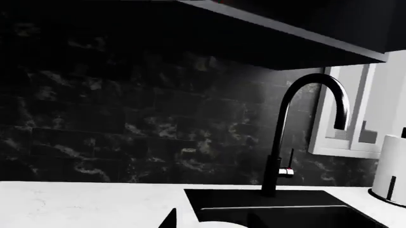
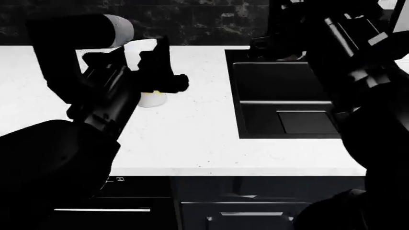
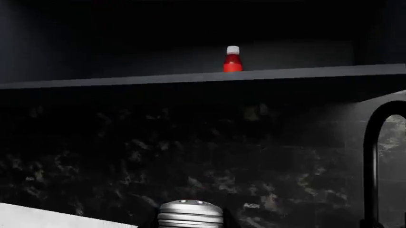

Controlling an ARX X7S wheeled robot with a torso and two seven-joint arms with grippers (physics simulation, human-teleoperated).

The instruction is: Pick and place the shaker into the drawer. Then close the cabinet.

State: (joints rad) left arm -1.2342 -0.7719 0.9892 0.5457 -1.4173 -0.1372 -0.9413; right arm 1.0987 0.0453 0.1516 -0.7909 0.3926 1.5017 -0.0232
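Right wrist: shaker's (image 3: 189, 214) ribbed silver cap

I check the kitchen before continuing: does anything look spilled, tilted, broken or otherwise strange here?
Nothing stands out. The white speckled counter shows no spill; the black curved faucet and the small red white-capped bottle on the dark shelf stand upright. The robot's arms hide part of the counter.

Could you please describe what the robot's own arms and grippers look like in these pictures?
In the head view both arms are matte black, built of bulky rounded segments. The left arm carries a light grey band around one link near its top; the right arm looks blockier, with angular housings. The left gripper is black too. No cables or markings can be made out, and the right gripper is partly hidden.
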